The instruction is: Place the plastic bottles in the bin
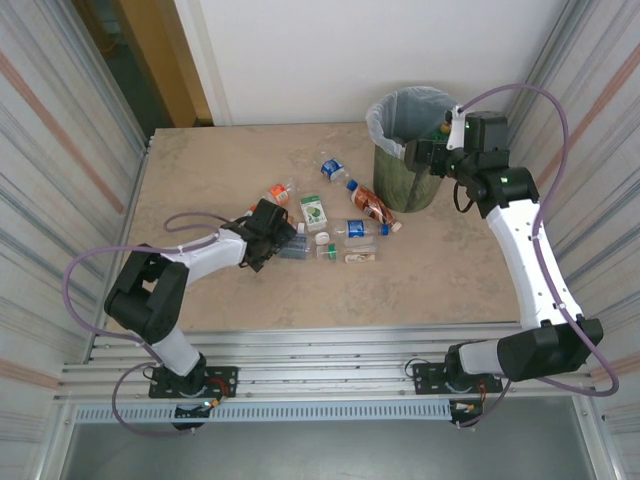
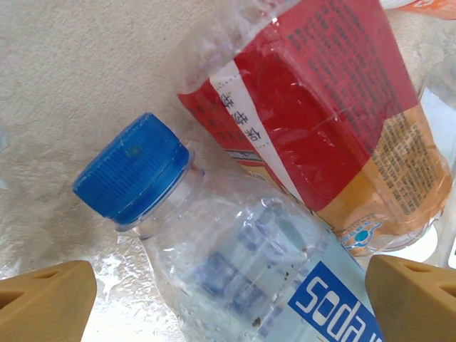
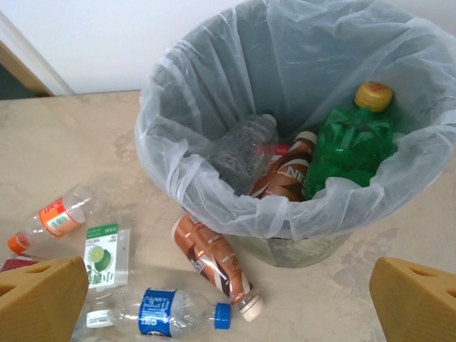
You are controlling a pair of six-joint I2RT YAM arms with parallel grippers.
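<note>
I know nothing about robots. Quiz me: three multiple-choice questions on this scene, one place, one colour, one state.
1. Where does the bin stand? A near left corner; B far side, right of middle; C table's centre.
2. Cap colour of the soda bottle between the left fingers? A red; B white; C blue.
3. The right fingers are: A open, empty; B shut on a bottle; C shut on the liner.
Answers: B, the top view shows it there; C, the cap is blue; A, they stand wide apart, nothing between.
</note>
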